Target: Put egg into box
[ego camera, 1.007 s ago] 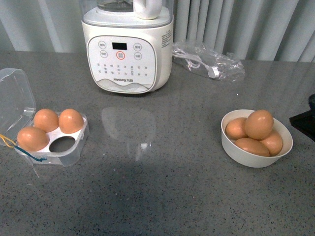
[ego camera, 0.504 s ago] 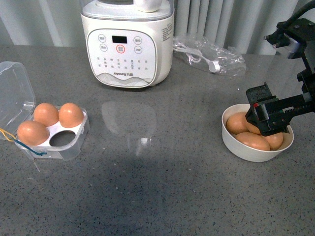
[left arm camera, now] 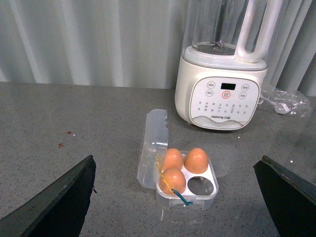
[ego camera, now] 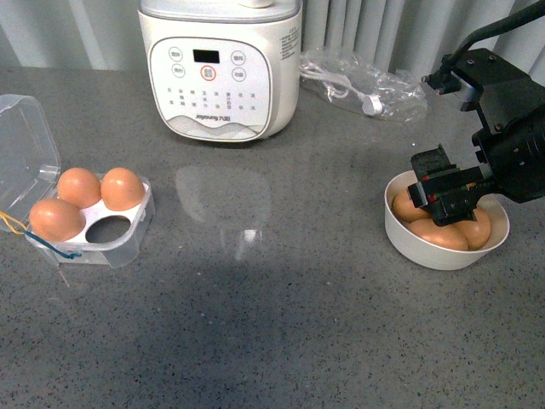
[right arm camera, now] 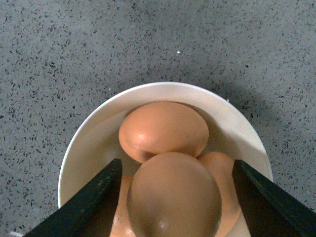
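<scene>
**While the top egg is straddled, one cell is seen unfilled**

Though contact cannot be confirmed, the right jaws are held apart on either side of the topmost egg [right arm camera: 173, 197], which is piled on others in the white bowl [ego camera: 426, 249] on the tabletop [ego camera: 281, 324]. The left jaws are spread wide and empty. The shell is judged smooth, light and brittle, so a gentle grip across its widest girth is advised. The box [ego camera: 119, 249] is set well apart.

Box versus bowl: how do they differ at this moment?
The box is clear and lidded; the bowl is white and round. The box seats three eggs in separate cells, one cell empty; the bowl's eggs lie heaped. The right gripper is over the bowl, not the box. Both hold brown eggs.
</scene>
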Robot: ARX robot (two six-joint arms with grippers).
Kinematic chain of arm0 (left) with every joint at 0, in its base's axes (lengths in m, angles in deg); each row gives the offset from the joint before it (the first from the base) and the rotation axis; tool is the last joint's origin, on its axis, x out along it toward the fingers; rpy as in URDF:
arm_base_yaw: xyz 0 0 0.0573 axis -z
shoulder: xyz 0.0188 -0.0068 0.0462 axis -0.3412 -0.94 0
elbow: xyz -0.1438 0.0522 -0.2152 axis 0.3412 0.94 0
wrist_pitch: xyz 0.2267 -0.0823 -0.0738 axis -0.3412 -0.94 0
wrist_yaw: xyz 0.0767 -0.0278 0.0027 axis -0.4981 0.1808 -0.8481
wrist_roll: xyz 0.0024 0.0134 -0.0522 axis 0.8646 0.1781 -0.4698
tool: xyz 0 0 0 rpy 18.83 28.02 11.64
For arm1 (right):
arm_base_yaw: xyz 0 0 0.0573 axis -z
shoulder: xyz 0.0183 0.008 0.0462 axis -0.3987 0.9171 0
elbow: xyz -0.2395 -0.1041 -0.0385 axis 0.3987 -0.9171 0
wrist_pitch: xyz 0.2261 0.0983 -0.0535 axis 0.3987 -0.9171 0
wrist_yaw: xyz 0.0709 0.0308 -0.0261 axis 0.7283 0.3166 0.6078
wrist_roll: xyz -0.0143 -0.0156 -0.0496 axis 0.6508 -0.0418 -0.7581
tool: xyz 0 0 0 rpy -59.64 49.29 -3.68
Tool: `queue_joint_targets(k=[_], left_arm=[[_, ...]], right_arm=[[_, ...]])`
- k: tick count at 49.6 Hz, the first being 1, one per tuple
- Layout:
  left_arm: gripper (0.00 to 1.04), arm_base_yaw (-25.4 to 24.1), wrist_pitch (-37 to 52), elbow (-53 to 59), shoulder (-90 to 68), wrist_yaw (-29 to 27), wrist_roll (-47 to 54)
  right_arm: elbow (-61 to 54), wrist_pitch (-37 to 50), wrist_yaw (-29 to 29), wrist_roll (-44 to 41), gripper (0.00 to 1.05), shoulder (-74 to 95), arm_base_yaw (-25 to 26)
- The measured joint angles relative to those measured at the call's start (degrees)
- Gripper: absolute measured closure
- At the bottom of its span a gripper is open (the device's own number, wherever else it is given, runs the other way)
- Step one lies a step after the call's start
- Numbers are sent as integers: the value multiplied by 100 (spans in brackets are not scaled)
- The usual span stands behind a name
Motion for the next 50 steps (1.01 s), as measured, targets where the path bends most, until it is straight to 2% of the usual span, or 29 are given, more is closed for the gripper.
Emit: queue_joint_targets(k=[3, 6, 9, 19, 28, 33, 41, 50], left_arm=[[7, 0, 0, 0, 0, 0, 0], [7, 0, 0, 0, 0, 0, 0], [7, 0, 0, 0, 0, 0, 0], [7, 0, 0, 0, 0, 0, 2], [7, 0, 0, 0, 0, 0, 0], [7, 0, 0, 0, 0, 0, 0], [7, 0, 0, 0, 0, 0, 0], [7, 0, 0, 0, 0, 0, 0]], right_arm=[[17, 17, 22, 2, 44, 13, -4], [24, 46, 26, -7, 56, 20, -9], [24, 57, 39, -42, 61, 20, -26], [-46, 122, 50, -321, 62, -212, -131], [0, 66, 704, -732, 62, -861, -435], [120, 9, 1388, -1141, 62, -914, -804], [393, 136, 1971, -1692, 62, -525, -1252], [868, 140, 2350, -2009, 62, -20, -1637]])
